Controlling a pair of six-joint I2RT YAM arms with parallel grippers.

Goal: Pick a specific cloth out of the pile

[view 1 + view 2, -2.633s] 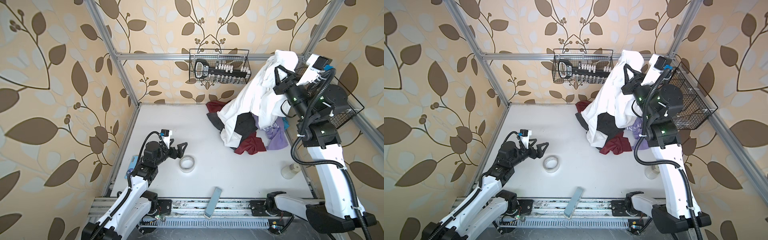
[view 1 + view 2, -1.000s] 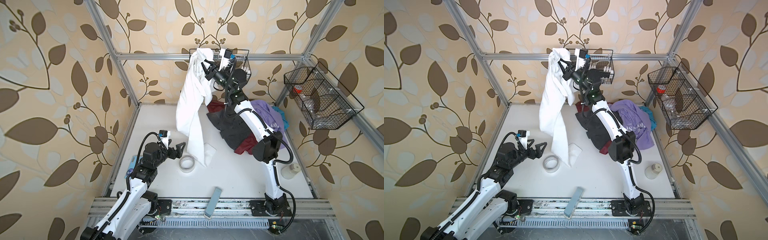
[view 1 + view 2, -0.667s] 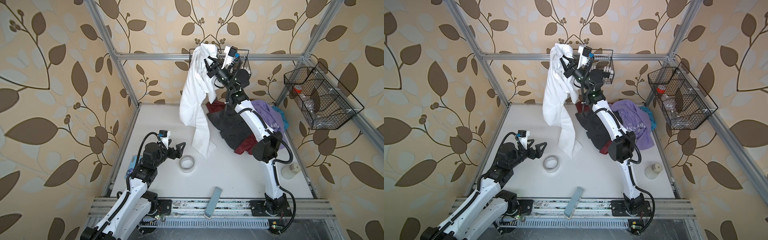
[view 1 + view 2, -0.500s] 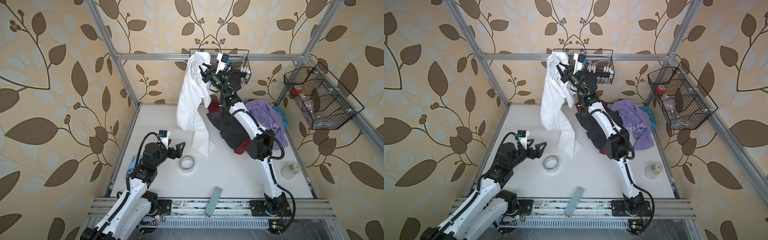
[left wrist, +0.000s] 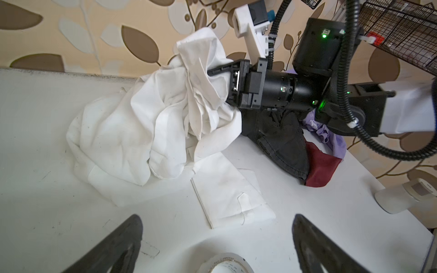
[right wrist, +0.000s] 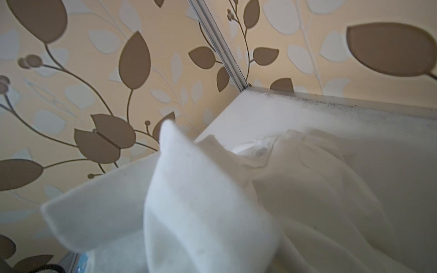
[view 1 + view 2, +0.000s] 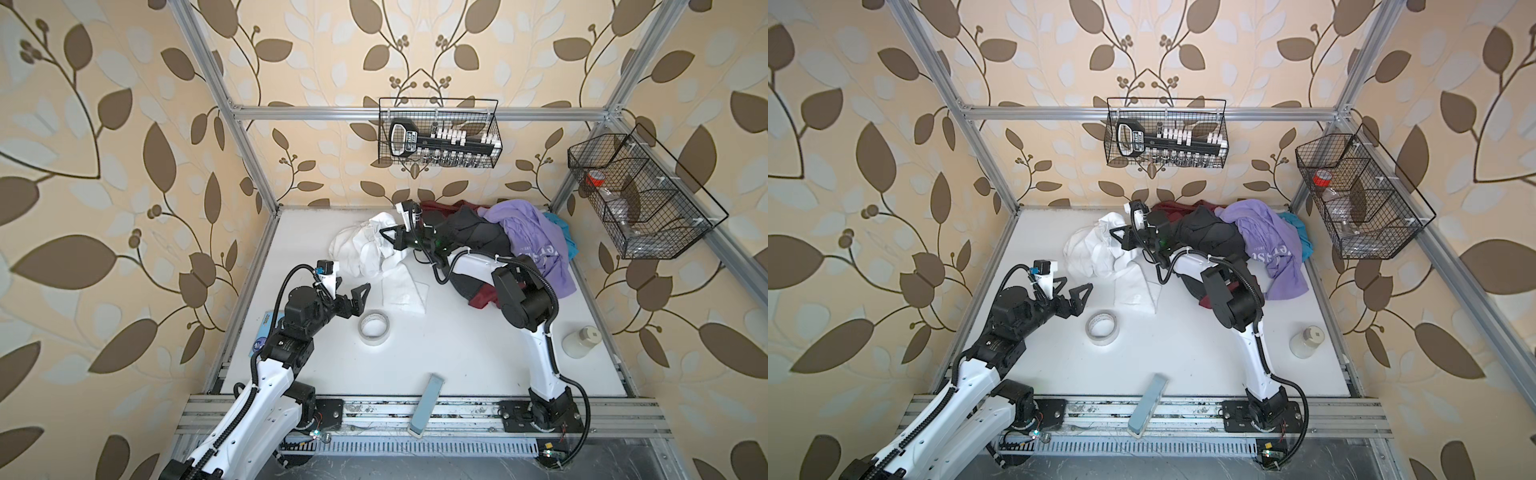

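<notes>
White shirt crumpled on the table, right gripper (image 7: 388, 237) clamped in it, while my left gripper (image 7: 353, 298) stands wide and empty.

Nearest me, a slim grey-blue block (image 7: 428, 400) overhangs the table's (image 7: 449, 357) front edge; behind it lies a broad bare stretch. The tape roll (image 7: 374, 327) sits just beside the left gripper's gaping jaws. Further back, left of centre, lies the cloth (image 7: 359, 249), with one flat flap reaching toward the roll and bare table at its left edge. Beyond it, the pile (image 7: 521, 241) fills the back right corner.
</notes>
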